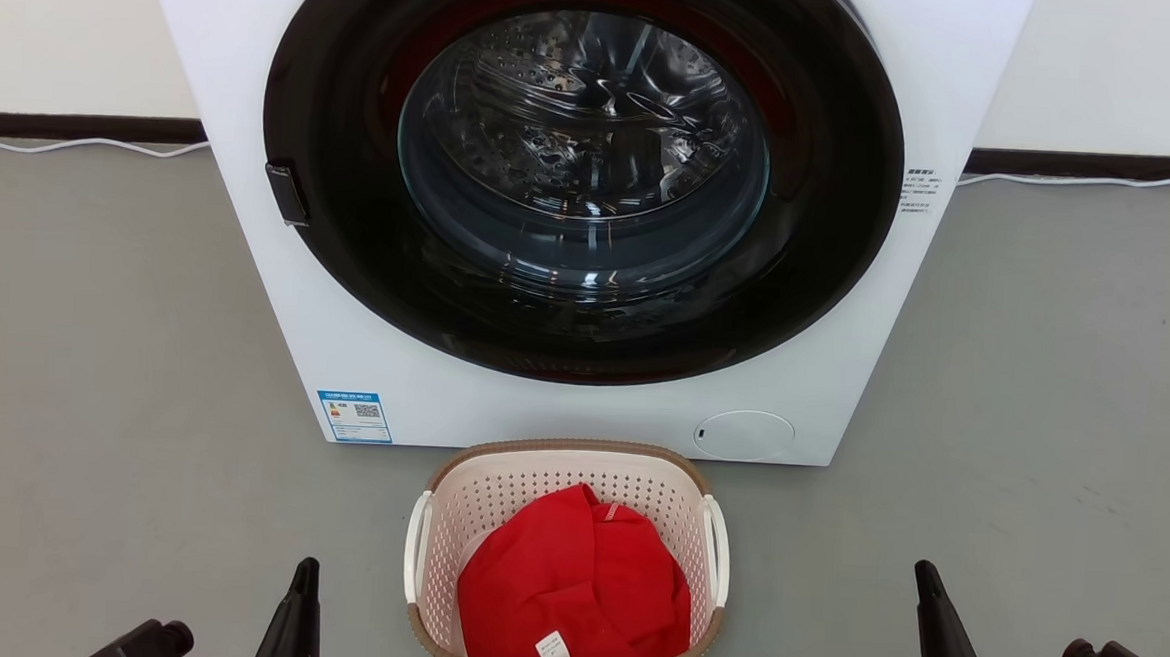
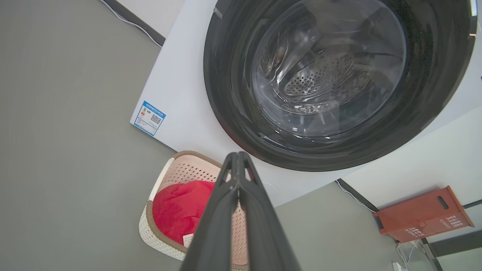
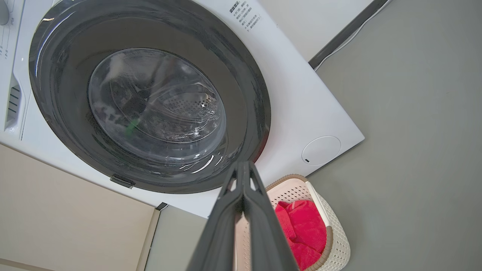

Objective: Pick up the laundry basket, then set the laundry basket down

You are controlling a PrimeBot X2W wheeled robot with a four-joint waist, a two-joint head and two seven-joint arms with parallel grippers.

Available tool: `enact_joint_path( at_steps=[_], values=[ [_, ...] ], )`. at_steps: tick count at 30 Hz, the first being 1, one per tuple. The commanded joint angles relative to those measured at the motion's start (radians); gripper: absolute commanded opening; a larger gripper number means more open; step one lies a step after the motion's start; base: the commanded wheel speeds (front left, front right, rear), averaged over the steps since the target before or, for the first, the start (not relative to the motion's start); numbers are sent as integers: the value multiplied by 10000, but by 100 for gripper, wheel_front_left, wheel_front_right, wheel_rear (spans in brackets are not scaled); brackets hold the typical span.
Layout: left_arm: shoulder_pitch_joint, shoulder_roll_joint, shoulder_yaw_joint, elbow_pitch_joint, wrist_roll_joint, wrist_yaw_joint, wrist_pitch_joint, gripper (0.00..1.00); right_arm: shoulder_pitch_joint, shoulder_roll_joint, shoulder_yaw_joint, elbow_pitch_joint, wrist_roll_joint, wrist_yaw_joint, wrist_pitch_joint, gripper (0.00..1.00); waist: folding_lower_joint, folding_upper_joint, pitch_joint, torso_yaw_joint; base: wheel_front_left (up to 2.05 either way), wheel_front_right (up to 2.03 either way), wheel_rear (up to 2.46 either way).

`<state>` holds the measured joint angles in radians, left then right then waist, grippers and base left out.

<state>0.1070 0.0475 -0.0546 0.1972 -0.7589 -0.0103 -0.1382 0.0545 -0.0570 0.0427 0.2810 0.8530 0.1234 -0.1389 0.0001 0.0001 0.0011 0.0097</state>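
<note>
The right pincer point(image 3: 243, 169), tips together, faces the washing machine point(image 3: 297, 94); the laundry basket point(image 3: 340, 244) holds red cloth point(image 3: 303, 229).

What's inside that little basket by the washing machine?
A crumpled red garment with a white label lies in the laundry basket; whatever may lie beneath it is covered.

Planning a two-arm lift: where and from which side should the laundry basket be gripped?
The white side handles: left tool on the left handle, right tool on the right handle, each from its own side. They bow outward; the laundry basket sits upright.
</note>
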Motion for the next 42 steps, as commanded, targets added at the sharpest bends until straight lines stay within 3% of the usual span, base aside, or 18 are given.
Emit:
enact_joint_path(
  at_steps=[1, 42],
  values=[
    [-506, 106, 189, -204, -305, -89, 74, 0, -504, -135, 38, -244, 284, 28, 73, 0, -1, -1, 0, -1, 0, 0, 0],
    [-1351, 180, 811, 145, -4721, -672, 1222, 0, -1072, -170, -605, -318, 4249, 52, 1196, 0, -1, -1, 11, -51, 0, 0, 0]
  ],
)
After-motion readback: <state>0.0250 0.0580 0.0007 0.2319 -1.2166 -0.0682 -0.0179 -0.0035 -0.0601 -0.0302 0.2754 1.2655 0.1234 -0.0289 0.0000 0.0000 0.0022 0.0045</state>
